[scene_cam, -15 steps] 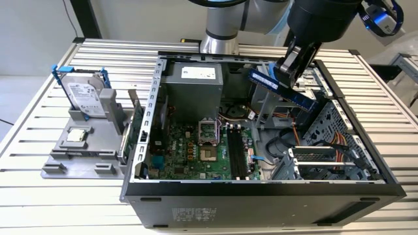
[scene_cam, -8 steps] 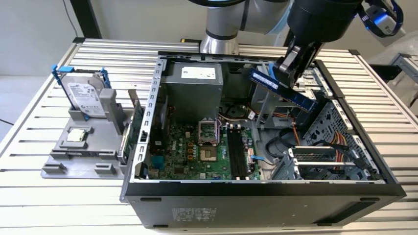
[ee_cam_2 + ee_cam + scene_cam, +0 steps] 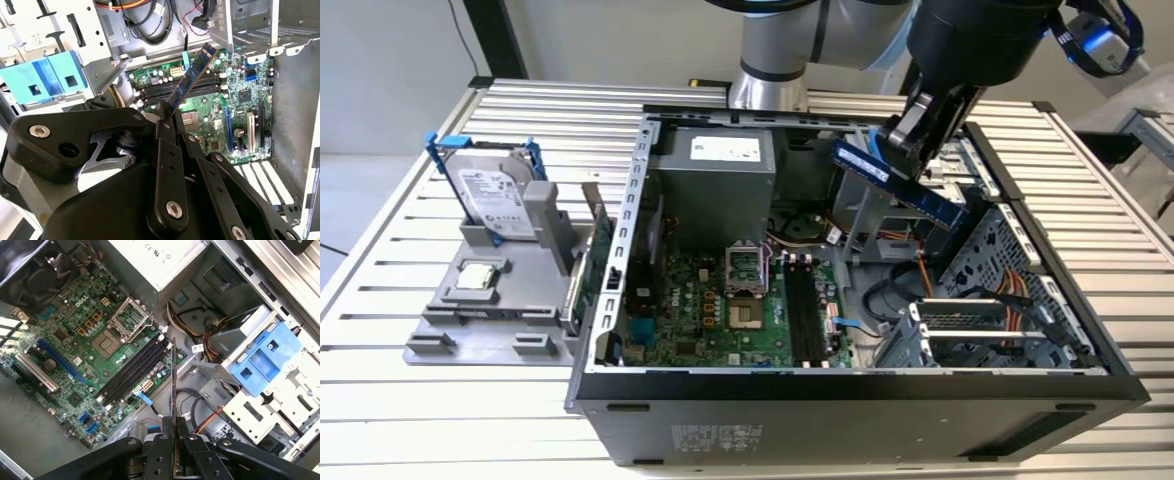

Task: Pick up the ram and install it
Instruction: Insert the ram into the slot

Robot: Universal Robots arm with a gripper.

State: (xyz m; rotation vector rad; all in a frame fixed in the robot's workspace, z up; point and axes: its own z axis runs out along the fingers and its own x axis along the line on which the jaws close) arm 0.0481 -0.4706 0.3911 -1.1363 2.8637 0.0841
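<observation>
Jaws clenched: my gripper (image 3: 903,143) has the ram (image 3: 931,203) pinched near its middle, and the blue stick hangs in the air, tilted, over the open computer case (image 3: 630,215). In the exterior view it slants across the far part of the case towards that view's right, beside the metal drive cage (image 3: 1001,260) and well above the motherboard (image 3: 707,315).

In the second wrist view the ram (image 3: 192,76) sticks out from between my black fingers (image 3: 165,132), its blue face and dark chips showing, with the green board spread beyond it. In the first wrist view I see the ram (image 3: 173,380) edge-on, a thin line rising from my gripper (image 3: 173,429). Beyond it lie the long dark memory slots (image 3: 131,371), running at an angle to it. The stick touches none of them and is not yet seated.

Next to the slots sits the processor socket (image 3: 119,334) with its metal frame. A blue plastic bracket (image 3: 264,356) is fixed to the drive cage.

Outside the case, on the slatted table (image 3: 394,235), a grey holder (image 3: 454,330) carries the hard drive (image 3: 494,195), standing upright, and a small square chip (image 3: 480,278) lying flat.
</observation>
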